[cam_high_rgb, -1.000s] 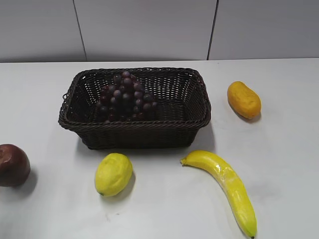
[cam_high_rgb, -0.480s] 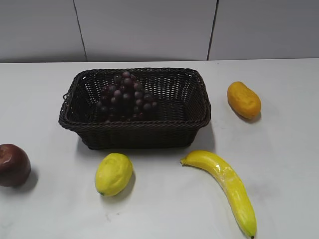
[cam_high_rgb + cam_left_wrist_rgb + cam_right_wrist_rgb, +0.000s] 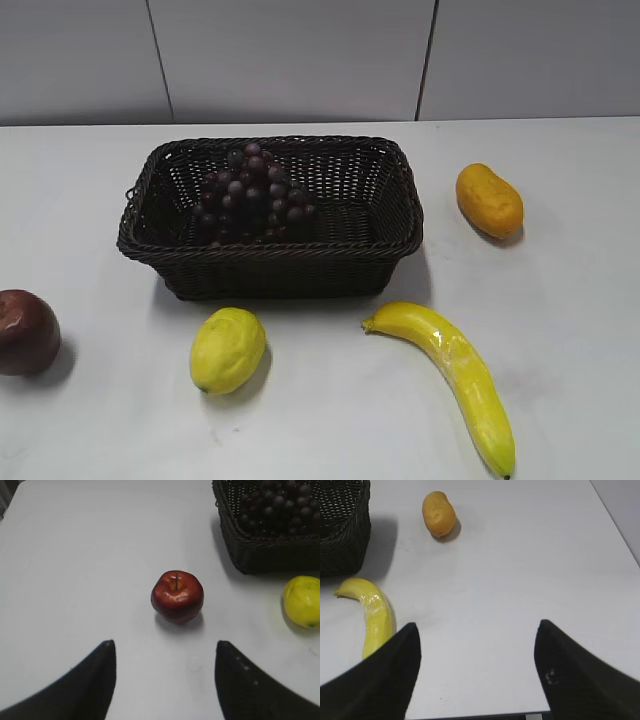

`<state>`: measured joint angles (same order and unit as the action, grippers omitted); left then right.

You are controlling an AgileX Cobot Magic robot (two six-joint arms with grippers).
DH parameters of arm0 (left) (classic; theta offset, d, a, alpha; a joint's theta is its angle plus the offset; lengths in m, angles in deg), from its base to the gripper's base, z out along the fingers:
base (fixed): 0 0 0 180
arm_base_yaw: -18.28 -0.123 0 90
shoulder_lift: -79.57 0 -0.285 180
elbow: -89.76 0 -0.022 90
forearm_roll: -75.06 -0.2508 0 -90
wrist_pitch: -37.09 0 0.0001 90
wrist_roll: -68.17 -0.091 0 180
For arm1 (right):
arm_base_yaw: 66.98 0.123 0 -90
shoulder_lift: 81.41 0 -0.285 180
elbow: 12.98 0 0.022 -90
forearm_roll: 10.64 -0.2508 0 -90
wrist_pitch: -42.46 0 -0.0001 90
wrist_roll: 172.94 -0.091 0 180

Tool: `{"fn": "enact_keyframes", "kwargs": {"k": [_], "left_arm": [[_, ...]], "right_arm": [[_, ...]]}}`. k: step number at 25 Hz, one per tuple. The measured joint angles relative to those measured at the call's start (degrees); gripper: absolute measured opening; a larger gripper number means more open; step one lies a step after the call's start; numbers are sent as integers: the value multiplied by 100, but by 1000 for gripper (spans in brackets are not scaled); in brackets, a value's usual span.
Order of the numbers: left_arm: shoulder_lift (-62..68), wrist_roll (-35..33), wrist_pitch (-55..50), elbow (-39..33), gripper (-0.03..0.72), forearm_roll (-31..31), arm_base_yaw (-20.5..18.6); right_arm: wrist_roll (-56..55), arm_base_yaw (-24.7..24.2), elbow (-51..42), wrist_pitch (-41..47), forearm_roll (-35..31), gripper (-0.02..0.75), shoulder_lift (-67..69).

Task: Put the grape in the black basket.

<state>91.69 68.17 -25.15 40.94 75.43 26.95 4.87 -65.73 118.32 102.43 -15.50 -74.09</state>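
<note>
The grape (image 3: 250,195), a dark purple-red bunch, lies inside the black basket (image 3: 390,235), toward its left half. Both also show at the top right of the left wrist view, the grape (image 3: 275,505) in the basket (image 3: 250,555). A corner of the basket (image 3: 342,525) shows at the top left of the right wrist view. My left gripper (image 3: 164,652) is open and empty above the bare table, short of the apple. My right gripper (image 3: 477,632) is open and empty above the table, right of the banana. Neither gripper shows in the exterior view.
A dark-red apple (image 3: 25,332) lies at the left edge, also seen from the left wrist (image 3: 177,596). A lemon (image 3: 228,349) lies in front of the basket. A banana (image 3: 455,375) lies front right. An orange-yellow fruit (image 3: 489,200) lies right of the basket.
</note>
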Motion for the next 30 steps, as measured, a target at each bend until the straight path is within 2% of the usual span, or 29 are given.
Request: {"fn": "enact_keyframes", "kwargs": {"k": [6, 15, 21, 30], "left_arm": [[0, -33, 7, -7, 590, -37, 0], [-2, -33, 24, -7, 540, -7, 0], [-7, -33, 24, -7, 532, -7, -15], [-403, 0, 39, -7, 532, -1, -722]], "right_arm": [[0, 0, 0, 0, 0, 538, 0], [0, 0, 0, 0, 0, 538, 0], [0, 0, 0, 0, 0, 538, 0], [0, 0, 0, 0, 0, 538, 0]]}}
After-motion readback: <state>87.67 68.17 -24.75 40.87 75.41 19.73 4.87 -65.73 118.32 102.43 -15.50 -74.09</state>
